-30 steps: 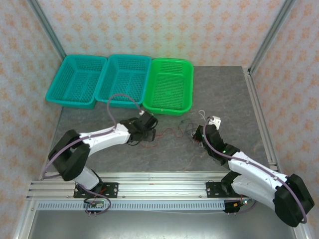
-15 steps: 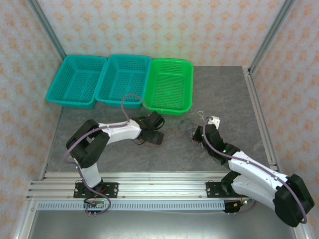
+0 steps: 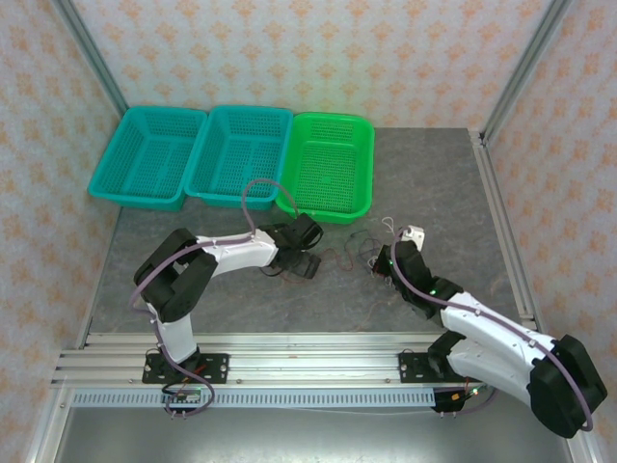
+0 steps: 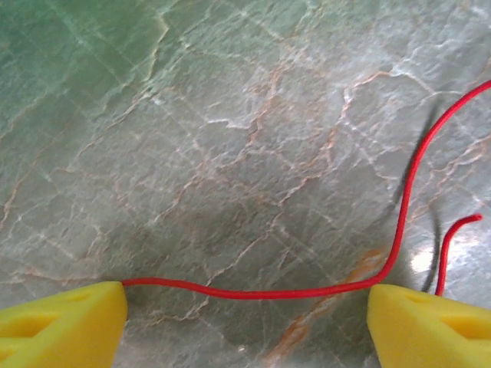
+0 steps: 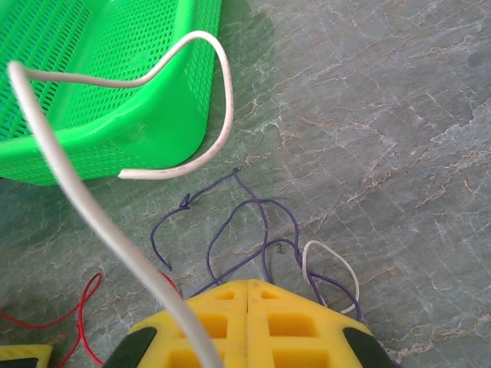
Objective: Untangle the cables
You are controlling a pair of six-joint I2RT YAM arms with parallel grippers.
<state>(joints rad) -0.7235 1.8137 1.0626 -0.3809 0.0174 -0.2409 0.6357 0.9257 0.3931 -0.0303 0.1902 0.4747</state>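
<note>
Over the last second the left arm lowered the left hand (image 4: 247,291), fingers set wide apart astride the red strand (image 4: 268,294) on the desk (image 3: 434,183), gripping nothing. The right hand (image 5: 247,295), fingers pressed together on the cables (image 3: 362,247) just nearside of the green basket, kept its place; the red strand appeared ready for drawing free

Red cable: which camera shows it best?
Left wrist: the red cable runs large and sharp across the marbled table. Top external shows a faint thread; right wrist catches a small loop at its lower left.
</note>
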